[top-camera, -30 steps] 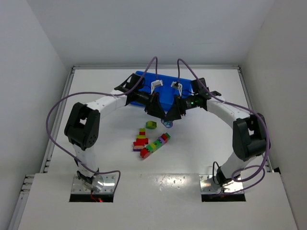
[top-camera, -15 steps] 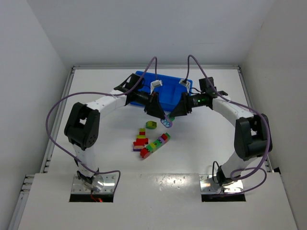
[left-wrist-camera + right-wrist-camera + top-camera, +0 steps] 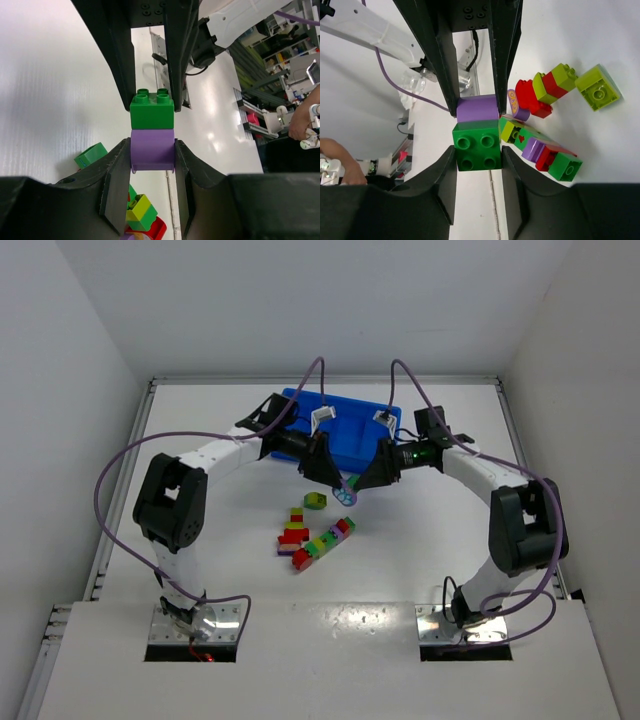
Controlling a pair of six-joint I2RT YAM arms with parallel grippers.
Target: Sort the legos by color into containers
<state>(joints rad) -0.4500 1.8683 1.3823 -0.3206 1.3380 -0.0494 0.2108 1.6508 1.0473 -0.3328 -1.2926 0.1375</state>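
Note:
A purple brick (image 3: 152, 150) joined to a green brick (image 3: 152, 109) hangs above the table between both arms, seen small from the top (image 3: 347, 494). My left gripper (image 3: 151, 148) is shut on the purple brick. From the opposite side my right gripper (image 3: 477, 152) has its fingers against both sides of the green brick (image 3: 476, 145), with the purple brick (image 3: 477, 109) beyond it. More legos lie below: a multicoloured strip (image 3: 328, 537), a red-and-lime stack (image 3: 293, 535) and a loose lime brick (image 3: 316, 500). The blue tray (image 3: 345, 440) stands behind the grippers, partly hidden.
Purple cables arc from both wrists over the tray. White walls enclose the table on three sides. In the right wrist view the strip (image 3: 540, 145) and a lime brick (image 3: 597, 89) lie to the right of the fingers.
The right gripper has drawn back slightly to the right and closed its fingers onto the green brick. The left gripper holds the purple brick in nearly the same place.

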